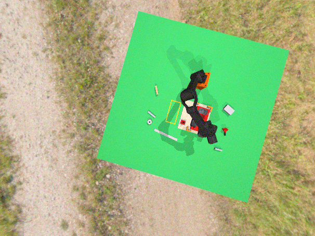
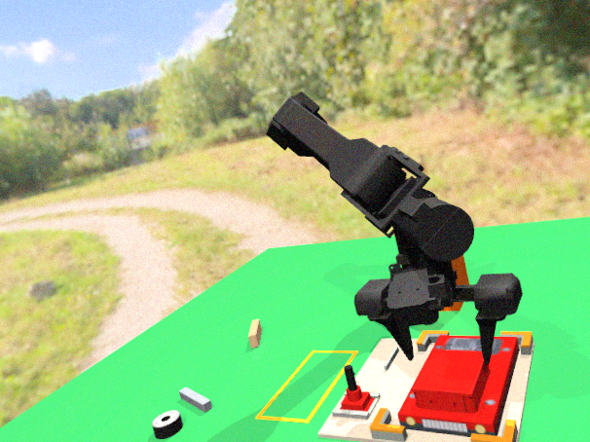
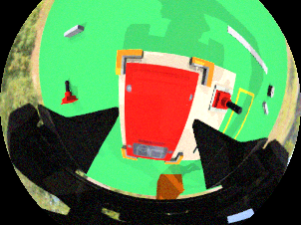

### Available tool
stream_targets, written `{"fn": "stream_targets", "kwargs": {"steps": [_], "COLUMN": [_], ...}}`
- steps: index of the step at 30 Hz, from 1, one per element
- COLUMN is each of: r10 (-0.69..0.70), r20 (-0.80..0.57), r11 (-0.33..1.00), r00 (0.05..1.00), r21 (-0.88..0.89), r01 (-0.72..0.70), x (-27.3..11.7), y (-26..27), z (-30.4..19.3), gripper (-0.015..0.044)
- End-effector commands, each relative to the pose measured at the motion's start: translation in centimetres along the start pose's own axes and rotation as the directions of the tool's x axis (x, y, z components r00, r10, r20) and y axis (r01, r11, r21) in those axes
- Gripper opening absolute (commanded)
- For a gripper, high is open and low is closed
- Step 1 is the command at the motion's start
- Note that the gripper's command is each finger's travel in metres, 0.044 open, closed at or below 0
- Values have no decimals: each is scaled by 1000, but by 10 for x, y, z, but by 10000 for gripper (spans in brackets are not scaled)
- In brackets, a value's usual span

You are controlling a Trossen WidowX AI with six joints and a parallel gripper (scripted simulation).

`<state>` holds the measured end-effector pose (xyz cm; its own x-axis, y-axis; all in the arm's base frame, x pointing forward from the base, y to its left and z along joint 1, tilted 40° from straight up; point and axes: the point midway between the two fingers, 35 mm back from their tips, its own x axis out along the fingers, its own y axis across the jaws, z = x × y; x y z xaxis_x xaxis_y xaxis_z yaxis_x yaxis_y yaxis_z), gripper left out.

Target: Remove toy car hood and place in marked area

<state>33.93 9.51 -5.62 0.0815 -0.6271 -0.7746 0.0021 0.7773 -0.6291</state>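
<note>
The red toy car (image 1: 207,116) (image 2: 503,370) sits on a pale board between orange corner brackets. Its red hood (image 2: 451,378) appears to be the raised part near the headlights and is still on the car; its edges are hard to tell from the body in the wrist view. My gripper (image 2: 449,361) (image 3: 156,116) is wide open and empty above the car, with its fingers on opposite sides of the red body in the wrist view. The arm hides part of the car in the top view. The yellow marked area (image 1: 168,110) (image 2: 284,385) (image 3: 246,92) is empty, beside the board.
The board (image 1: 185,115) (image 2: 384,378) also holds an upright red-and-black piece (image 1: 182,121) (image 2: 355,399) (image 3: 219,101). A long bar (image 1: 165,134), a wheel (image 1: 149,121) (image 2: 167,423) and a wooden block (image 1: 156,90) (image 2: 254,333) lie around the marked area. A grey block (image 1: 228,109) lies right of the car.
</note>
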Motion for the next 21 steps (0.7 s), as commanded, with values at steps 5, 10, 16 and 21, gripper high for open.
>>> {"fn": "stream_targets", "kwargs": {"steps": [5,10,16,21], "r10": [-8,-8,-8,-8], "r20": [-1,-1,-1,-1], "r11": [1000,1000,1000,1000], "r00": [1000,1000,1000,1000], "r21": [-10,-10,-10,-10], "r01": [8,8,8,8], "x": [6,9,11,13], "y": [-1,-1,-1,-1], "z": [-2,-2,-3,-3], "gripper": [440,440,440,440]}}
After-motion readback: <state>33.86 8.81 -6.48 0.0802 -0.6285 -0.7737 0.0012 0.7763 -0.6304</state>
